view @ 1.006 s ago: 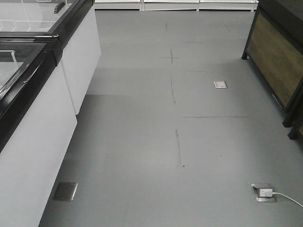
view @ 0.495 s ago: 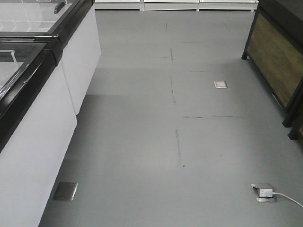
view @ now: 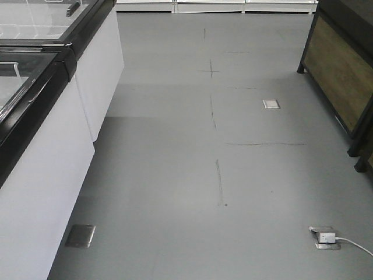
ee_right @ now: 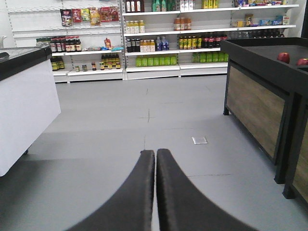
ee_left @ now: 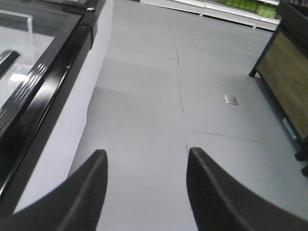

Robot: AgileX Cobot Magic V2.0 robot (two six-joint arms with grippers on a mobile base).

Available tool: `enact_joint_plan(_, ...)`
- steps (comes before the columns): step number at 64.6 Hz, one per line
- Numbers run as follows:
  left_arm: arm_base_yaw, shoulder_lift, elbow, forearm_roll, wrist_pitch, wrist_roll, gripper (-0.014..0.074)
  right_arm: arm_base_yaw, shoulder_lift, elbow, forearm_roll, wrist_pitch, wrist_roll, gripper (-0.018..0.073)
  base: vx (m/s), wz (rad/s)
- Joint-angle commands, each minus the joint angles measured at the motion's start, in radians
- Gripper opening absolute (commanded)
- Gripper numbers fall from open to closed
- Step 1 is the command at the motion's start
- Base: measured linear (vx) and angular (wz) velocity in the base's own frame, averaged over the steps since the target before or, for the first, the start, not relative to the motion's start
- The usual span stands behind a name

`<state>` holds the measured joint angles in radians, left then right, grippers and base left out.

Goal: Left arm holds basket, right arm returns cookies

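The basket and the cookies are out of view in every frame. In the left wrist view my left gripper (ee_left: 147,153) is open, its two black fingers wide apart with only grey floor between them. My right gripper (ee_right: 155,152), seen in the right wrist view, is shut with nothing between its fingers, pointing down the aisle above the floor. Neither arm appears in the front-facing view.
A white chest freezer (view: 41,157) with black-framed glass lids lines the left side. A dark wood-panelled display stand (view: 344,70) is at the right. A floor socket with a white plug (view: 324,237) lies at lower right. Stocked store shelves (ee_right: 159,45) stand at the far end.
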<state>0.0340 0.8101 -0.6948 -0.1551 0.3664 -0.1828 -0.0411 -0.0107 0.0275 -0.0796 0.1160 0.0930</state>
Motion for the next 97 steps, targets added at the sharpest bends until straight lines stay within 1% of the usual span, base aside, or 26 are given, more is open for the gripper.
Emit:
enact_joint_plan(1,0.066,0.076,-0.119,0.011,0.032,-0.143,0.0344,-0.006,-0.012,0.004,-0.003,-0.073,0.002,-0.0008,0.0,0.0)
enact_joint_plan(2,0.086,0.087,-0.132,0.01,0.055,-0.164,0.0344,-0.006,-0.012,0.004,-0.003,-0.073,0.002,-0.0008,0.0,0.0)
enact_joint_plan(7,0.155,0.149,-0.192,0.006,0.12,-0.212,0.0344,-0.006,-0.012,0.004,-0.003,-0.073,0.002,-0.0008,0.0,0.0)
enact_joint_plan(10,0.204,0.182,-0.223,-0.016,0.162,-0.238,0.0344,-0.006,-0.012,0.004,-0.003,-0.073,0.002,-0.0008,0.0,0.0)
enact_joint_plan(14,0.265,0.214,-0.262,-0.061,0.211,-0.24,0.0344,-0.006,-0.012,0.004,-0.003,-0.073,0.002,-0.0008,0.0,0.0)
enact_joint_plan(19,0.335,0.241,-0.309,-0.124,0.264,-0.221,0.0344,-0.006,-0.012,0.004,-0.003,-0.073,0.002,-0.0008,0.0,0.0)
enact_joint_plan(25,0.421,0.26,-0.373,-0.233,0.289,-0.183,0.0344,-0.006,-0.012,0.004,-0.003,-0.073,0.002,-0.0008,0.0,0.0)
enact_joint_plan(32,0.538,0.271,-0.456,-0.382,0.32,-0.087,0.0344,-0.006,-0.012,0.004,-0.003,-0.073,0.002,-0.0008,0.0,0.0)
enact_joint_plan(33,0.563,0.274,-0.472,-0.413,0.331,-0.074,0.0344,-0.006,-0.012,0.004,-0.003,-0.073,0.002,-0.0008,0.0,0.0)
enact_joint_plan(36,0.623,0.286,-0.5,-0.472,0.365,-0.057,0.0344,-0.006,-0.012,0.004,-0.003,-0.073,0.002,-0.0008,0.0,0.0)
enact_joint_plan(43,0.744,0.32,-0.552,-0.619,0.469,-0.018,0.0345,-0.006,-0.012,0.004,-0.003,-0.073,0.002,-0.0008,0.0,0.0)
enact_joint_plan(45,0.779,0.331,-0.56,-0.658,0.497,0.004,0.0345,-0.006,-0.012,0.004,-0.003,-0.073,0.002,-0.0008,0.0,0.0)
enact_joint_plan(46,0.792,0.334,-0.566,-0.689,0.506,0.015,0.0345,-0.006,-0.012,0.004,-0.003,-0.073,0.002,-0.0008,0.0,0.0)
enact_joint_plan(50,0.837,0.345,-0.571,-0.77,0.529,0.072,0.0345,-0.006,-0.012,0.004,-0.003,-0.072,0.002,-0.0008,0.0,0.0)
enact_joint_plan(51,0.851,0.349,-0.571,-0.798,0.532,0.095,0.0345,-0.006,-0.012,0.004,-0.003,-0.072,0.002,-0.0008,0.0,0.0)
enact_joint_plan(54,0.884,0.354,-0.571,-0.847,0.534,0.153,0.0345,-0.006,-0.012,0.004,-0.003,-0.072,0.002,-0.0008,0.0,0.0)
enact_joint_plan(57,0.91,0.362,-0.571,-0.888,0.535,0.196,0.035,-0.006,-0.012,0.004,-0.003,-0.072,0.002,-0.0008,0.0,0.0)
enact_joint_plan(60,0.931,0.367,-0.571,-0.907,0.538,0.21,0.0362,-0.006,-0.012,0.004,-0.003,-0.072,0.002,-0.0008,0.0,0.0)
enact_joint_plan(69,0.979,0.412,-0.571,-0.917,0.564,0.214,0.0449,-0.006,-0.012,0.004,-0.003,-0.072,0.002,-0.0008,0.0,0.0)
enact_joint_plan(75,0.991,0.438,-0.571,-0.92,0.567,0.218,0.0505,-0.006,-0.012,0.004,-0.003,-0.072,0.002,-0.0008,0.0,0.0)
enact_joint_plan(79,0.995,0.457,-0.571,-0.947,0.566,0.233,0.0528,-0.006,-0.012,0.004,-0.003,-0.072,0.002,-0.0008,0.0,0.0)
enact_joint_plan(84,0.995,0.49,-0.571,-1.009,0.567,0.273,0.0536,-0.006,-0.012,0.004,-0.003,-0.072,0.002,-0.0008,0.0,0.0)
enact_joint_plan(87,0.995,0.508,-0.571,-1.06,0.567,0.298,0.0536,-0.006,-0.012,0.004,-0.003,-0.072,0.002,-0.0008,0.0,0.0)
enact_joint_plan(97,0.995,0.568,-0.571,-1.158,0.548,0.354,0.0536,-0.006,-0.012,0.004,-0.003,-0.072,0.002,-0.0008,0.0,0.0)
